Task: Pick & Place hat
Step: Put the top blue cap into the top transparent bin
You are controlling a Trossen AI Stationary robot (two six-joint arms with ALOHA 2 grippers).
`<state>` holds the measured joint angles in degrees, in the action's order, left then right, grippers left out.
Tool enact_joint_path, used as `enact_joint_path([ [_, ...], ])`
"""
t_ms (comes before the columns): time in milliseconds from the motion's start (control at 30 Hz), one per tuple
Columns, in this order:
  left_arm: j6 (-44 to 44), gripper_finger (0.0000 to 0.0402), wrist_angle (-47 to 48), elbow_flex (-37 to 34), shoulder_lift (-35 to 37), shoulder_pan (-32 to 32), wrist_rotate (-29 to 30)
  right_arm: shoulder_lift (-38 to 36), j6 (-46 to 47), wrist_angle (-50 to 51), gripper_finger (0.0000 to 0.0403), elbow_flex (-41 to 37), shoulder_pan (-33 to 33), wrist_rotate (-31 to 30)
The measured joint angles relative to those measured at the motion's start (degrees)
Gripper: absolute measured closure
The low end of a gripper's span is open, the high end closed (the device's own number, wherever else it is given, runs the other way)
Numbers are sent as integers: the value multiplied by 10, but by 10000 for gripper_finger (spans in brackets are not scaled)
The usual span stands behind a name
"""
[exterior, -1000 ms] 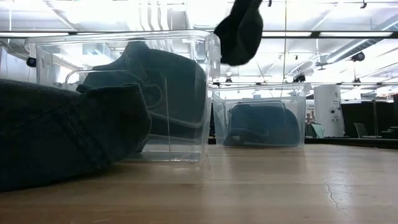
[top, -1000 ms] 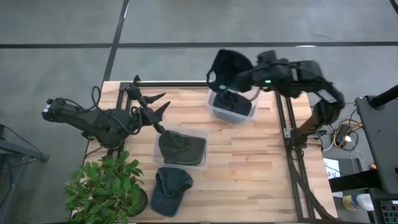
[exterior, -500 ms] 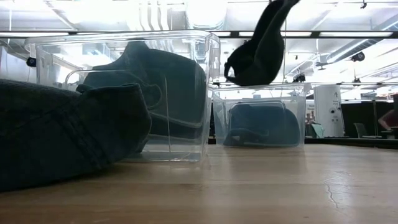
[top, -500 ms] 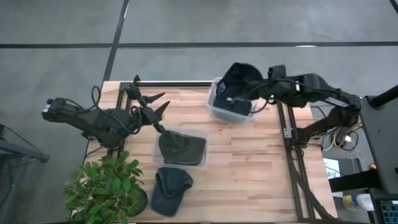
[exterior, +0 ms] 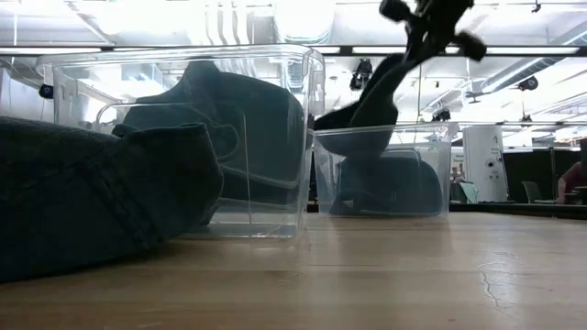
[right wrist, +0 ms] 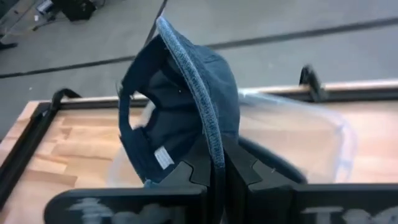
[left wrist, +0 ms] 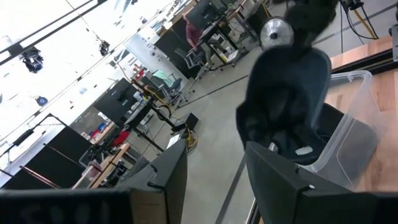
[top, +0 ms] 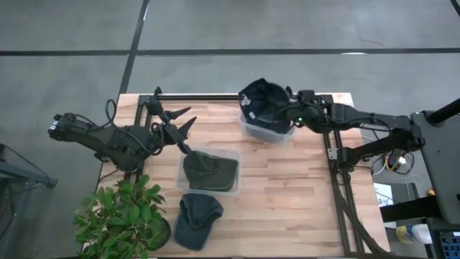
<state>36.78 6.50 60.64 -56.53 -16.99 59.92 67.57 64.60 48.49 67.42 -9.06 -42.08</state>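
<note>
A dark blue cap (top: 262,101) hangs from my right gripper (top: 286,114) over the far clear bin (top: 272,134). In the low view the cap's lower part (exterior: 353,137) dips past the bin's rim (exterior: 417,133), above another dark cap (exterior: 394,188) lying on the bin floor. My right gripper (right wrist: 216,171) is shut on the held cap. My left gripper (top: 183,121) is open above the table's left part, beside the near bin (top: 208,171), and touches nothing. That bin holds an olive hat (top: 205,173). A further dark cap (top: 195,219) rests flat on the table. My right gripper pinches the cap's stitched edge (right wrist: 211,140) between its two fingers, which lie across that edge. It comes slanting down from the table's right side. The cap hangs below the gripper (exterior: 424,32), tilted, with its open underside (right wrist: 155,112) showing and its lower part inside the bin's mouth.
A potted plant (top: 122,223) stands at the table's near left corner. A black frame rail (top: 334,155) runs along the table's right side. In the low view the near bin (exterior: 183,137) and the loose cap (exterior: 92,197) fill the left. Bare wood (top: 287,201) lies near right.
My right gripper has come down toward the far bin, its arm stretching out low from the right. The cap, first held high above the bin, has swung and dropped with it, so its lower part now sits in the bin's mouth. My left arm has kept still.
</note>
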Motion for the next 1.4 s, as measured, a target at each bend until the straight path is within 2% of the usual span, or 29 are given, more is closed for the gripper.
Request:
enact_joint_path([
  [133, 0, 245, 0, 0, 0, 0, 0, -6, 13, -45, 392, -58, -19, 43],
  [367, -1, 245, 0, 0, 0, 0, 0, -8, 53, -37, 357, -118, -47, 96],
  [500, -4, 245, 0, 0, 0, 0, 0, -7, 43, -33, 315, -137, -50, 130],
  [700, -7, 245, 0, 0, 0, 0, 0, -7, 35, -2, 229, -131, -50, 171],
  [833, -12, 245, 0, 0, 0, 0, 0, -18, 22, 37, 185, -91, -50, 151],
  [1000, -17, 245, 0, 0, 0, 0, 0, -32, -12, 72, 157, -16, -49, 119],
  [1200, -25, 245, 0, 0, -1, 0, 0, -28, -92, 69, 165, 53, -46, 54],
  [1400, -25, 245, 0, -3, -2, 0, 0, 8, -168, 70, 185, 57, -46, 45],
])
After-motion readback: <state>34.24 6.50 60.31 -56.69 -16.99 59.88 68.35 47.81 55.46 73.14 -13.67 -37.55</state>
